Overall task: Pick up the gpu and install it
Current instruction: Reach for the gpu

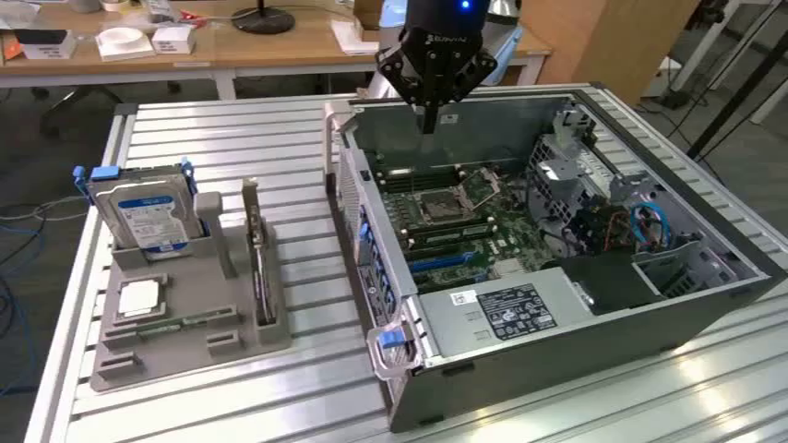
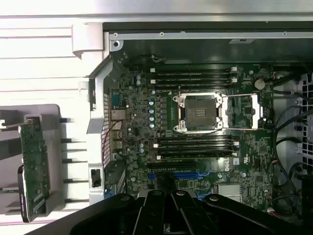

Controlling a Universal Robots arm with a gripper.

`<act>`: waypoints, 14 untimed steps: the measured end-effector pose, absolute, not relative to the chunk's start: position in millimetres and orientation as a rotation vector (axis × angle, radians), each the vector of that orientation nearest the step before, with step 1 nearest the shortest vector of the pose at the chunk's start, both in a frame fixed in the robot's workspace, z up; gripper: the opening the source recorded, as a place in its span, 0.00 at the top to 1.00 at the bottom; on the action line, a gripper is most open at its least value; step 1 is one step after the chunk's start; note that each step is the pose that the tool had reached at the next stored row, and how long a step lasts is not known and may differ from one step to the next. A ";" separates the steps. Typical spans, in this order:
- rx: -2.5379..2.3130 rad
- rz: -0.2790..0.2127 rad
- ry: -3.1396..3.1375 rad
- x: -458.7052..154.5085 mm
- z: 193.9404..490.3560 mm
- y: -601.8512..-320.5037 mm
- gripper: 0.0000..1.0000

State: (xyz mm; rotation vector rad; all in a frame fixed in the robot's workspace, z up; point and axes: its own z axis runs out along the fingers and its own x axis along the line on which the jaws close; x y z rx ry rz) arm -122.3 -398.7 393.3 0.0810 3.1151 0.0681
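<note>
A slatted aluminium table (image 1: 221, 138) is carrying the whole setup, and the biggest thing on it is an open computer case (image 1: 591, 341), which is lying on its side towards the exterior view's right with its interior facing up. Inside the case a green motherboard (image 1: 505, 245) is covering the floor, with rows of black memory slots either side of an empty CPU socket (image 1: 441, 205) and looped blue cables (image 1: 649, 226) sitting near the drive bay on the exterior view's right. Well apart from the case, towards the exterior view's left, a grey parts holder (image 1: 173, 351) is resting on the table. At its far end a silver hard drive (image 1: 148, 217) with a blue-and-white label is standing upright in a blue-tabbed cradle. The gpu (image 1: 257, 268) is standing on edge in a narrow slot along the side of the holder nearest the case, untouched, with its dark green board face showing in the wrist view. The black gripper (image 1: 427, 125) is hanging above the far wall of the case, over the motherboard and well away from the gpu, its fingers clenched together and grasping nothing. In the holder's low front trays a square processor chip (image 1: 139, 297) and a narrow green memory stick (image 1: 185, 324) are lying flat.
</note>
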 end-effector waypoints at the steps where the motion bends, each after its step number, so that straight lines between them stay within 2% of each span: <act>1: 0.081 0.068 3.115 -122.3 393.3 -398.7 0.89; 14: 0.079 0.068 3.115 -126.6 393.2 -398.7 0.89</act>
